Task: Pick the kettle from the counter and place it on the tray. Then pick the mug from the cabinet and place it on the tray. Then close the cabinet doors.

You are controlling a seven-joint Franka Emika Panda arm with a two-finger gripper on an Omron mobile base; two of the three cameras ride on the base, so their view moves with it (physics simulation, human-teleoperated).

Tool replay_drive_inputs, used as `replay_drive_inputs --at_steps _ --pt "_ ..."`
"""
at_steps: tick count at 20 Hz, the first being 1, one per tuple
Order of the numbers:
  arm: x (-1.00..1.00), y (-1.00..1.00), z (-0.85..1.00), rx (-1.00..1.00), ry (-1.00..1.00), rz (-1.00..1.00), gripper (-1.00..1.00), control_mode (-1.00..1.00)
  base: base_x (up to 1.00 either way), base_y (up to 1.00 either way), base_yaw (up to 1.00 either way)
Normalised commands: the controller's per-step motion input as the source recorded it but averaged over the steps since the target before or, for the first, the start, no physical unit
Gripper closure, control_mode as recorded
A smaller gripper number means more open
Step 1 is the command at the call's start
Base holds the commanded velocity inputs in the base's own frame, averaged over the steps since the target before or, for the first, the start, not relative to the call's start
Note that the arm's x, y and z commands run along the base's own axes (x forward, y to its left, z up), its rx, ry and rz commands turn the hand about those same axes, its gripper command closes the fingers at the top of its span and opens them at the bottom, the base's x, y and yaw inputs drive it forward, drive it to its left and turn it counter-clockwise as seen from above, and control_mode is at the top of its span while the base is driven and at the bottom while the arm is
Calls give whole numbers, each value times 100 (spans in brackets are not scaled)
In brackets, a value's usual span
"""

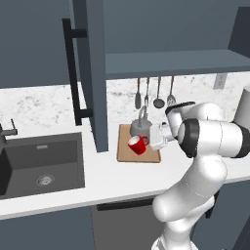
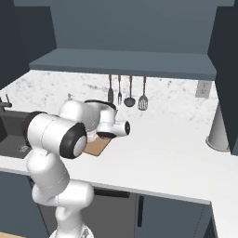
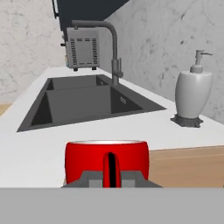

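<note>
Here we had the gripper [image 1: 149, 140] clamped on the mug [image 1: 137, 144] over the tray [image 1: 128, 152], where lowering carelessly risked knocking the kettle [image 1: 141, 127] just beside it.

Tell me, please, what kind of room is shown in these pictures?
Evidently a kitchen, computer-rendered: a white counter with a dark inset sink and faucet, cooking utensils hanging on the marble-like backsplash, and a kettle on a wooden tray.
</note>
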Motion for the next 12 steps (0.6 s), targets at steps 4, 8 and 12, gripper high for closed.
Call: replay_drive_inputs --at_steps 4,8,12 --pt "11 -12 -22 0 0 0 100 -100 0 0 0" --pt "2 -24 -19 0 0 0 100 -100 0 0 0" --pt "4 -17 -17 0 -1 0 100 -100 0 0 0"
